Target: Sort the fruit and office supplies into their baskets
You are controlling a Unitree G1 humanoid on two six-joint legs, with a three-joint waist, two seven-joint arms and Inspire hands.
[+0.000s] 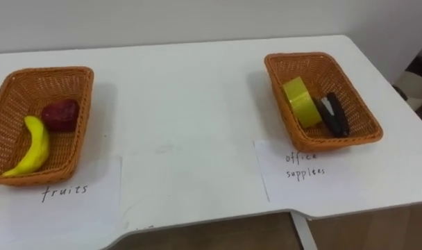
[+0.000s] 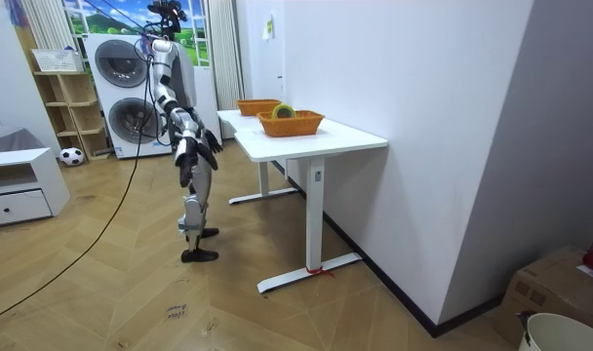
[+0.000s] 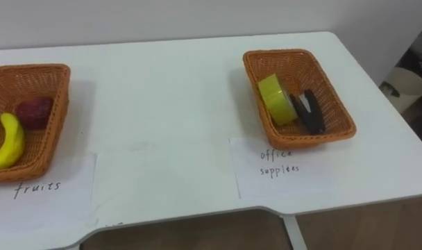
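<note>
Step, as judged: the sorting looked finished, with nothing loose on the table (image 1: 183, 104). The next move probably called only for a check of both baskets, with no reach or grasp needed.

Robot stood at the table's front edge on the wood floor (image 2: 131, 292). The right hand (image 2: 186, 154) and left hand (image 2: 212, 144) hung low by the hips, clear of the table. They were too small in the room view to tell whether they were open or closed, and nothing was seen in either.

On the white table, the fruit basket (image 1: 51, 71) sat at the left side and the office basket (image 1: 301, 57) near the right edge, well apart. A paper label (image 1: 79, 201) lay at the front edge below the fruit basket, and another (image 1: 315, 177) lay in front of the office basket.

Fruit basket held the banana (image 1: 34, 149) along its front left, with a dark red fruit (image 1: 60, 114) just beside it toward the back. Office basket held the yellow tape roll (image 1: 301, 101) on edge, with a black stapler (image 1: 334, 113) right beside it on the right.

Room: stacked washing machines (image 2: 131, 93) behind the robot, an open shelf unit (image 2: 67, 97) beside them, a white drawer unit (image 2: 14, 190) at the room view's left, and a football (image 2: 72, 155) on the floor.
</note>
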